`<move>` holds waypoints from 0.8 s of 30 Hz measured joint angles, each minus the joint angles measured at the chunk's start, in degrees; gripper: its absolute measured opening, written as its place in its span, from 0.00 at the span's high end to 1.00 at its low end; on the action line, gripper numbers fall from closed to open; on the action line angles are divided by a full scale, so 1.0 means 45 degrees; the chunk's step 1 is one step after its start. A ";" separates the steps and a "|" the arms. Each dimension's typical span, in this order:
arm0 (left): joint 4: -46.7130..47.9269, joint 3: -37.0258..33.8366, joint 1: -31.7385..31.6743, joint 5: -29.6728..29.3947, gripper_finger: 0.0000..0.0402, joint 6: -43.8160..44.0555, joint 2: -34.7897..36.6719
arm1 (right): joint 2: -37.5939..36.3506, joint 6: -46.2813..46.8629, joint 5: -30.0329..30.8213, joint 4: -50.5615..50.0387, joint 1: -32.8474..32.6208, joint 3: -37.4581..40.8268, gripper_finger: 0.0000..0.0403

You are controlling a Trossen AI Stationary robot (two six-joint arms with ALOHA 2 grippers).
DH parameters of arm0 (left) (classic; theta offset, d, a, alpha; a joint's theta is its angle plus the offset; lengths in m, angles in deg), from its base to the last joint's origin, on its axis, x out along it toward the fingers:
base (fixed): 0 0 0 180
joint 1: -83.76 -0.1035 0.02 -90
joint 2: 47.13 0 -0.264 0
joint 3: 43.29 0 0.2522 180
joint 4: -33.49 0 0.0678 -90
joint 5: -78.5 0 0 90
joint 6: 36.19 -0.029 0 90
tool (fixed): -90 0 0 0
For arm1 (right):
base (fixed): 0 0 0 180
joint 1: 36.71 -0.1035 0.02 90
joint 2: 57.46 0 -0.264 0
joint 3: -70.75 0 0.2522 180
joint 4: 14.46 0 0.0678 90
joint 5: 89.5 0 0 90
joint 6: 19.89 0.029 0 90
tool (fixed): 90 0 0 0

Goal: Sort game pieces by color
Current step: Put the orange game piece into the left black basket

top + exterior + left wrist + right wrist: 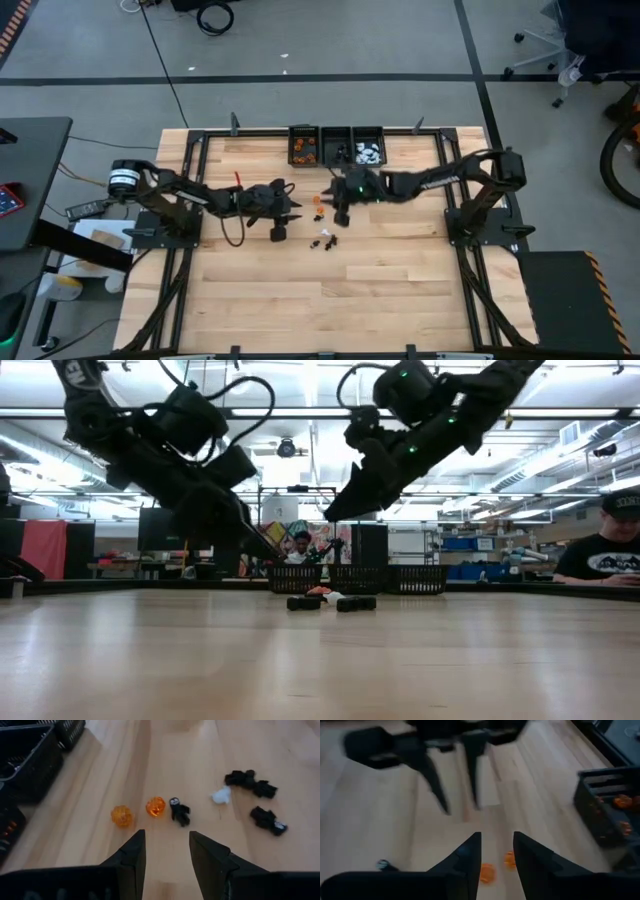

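Two orange game pieces (155, 806) (121, 815) lie on the wooden table beside a black piece (179, 811). A white piece (220, 795) and more black pieces (268, 818) lie farther toward the near edge. My left gripper (167, 845) hovers open just left of the orange pair, holding nothing. My right gripper (497, 845) hangs open above the orange pieces (487, 872), slanting down, with nothing between its fingers. In the high view the two grippers (283, 215) (340, 208) face each other across the orange pieces (320, 203).
Three small black bins (337, 145) stand in a row at the table's far edge. The left one (304, 148) holds orange pieces and the right one (369, 152) white ones. Bare wood stretches toward the near edge. A person (610, 555) sits beyond the table.
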 joint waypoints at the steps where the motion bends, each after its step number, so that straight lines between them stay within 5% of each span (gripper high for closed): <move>1: -0.0019 0.0116 -0.0015 -0.0018 0.68 0.0000 -0.0171 | 0.0000 0.0142 0.0263 0.0380 -0.0326 0.0195 0.71; 16: -0.2757 0.1030 -0.1383 0.0267 0.68 -0.0175 -0.2448 | -0.0005 0.3122 0.4538 0.5895 -0.3838 0.4055 0.71; 24: -0.3705 0.1992 -0.1655 0.0772 0.68 -0.0337 -0.4223 | -0.0005 0.2829 0.4524 0.6277 -0.3823 0.4554 0.71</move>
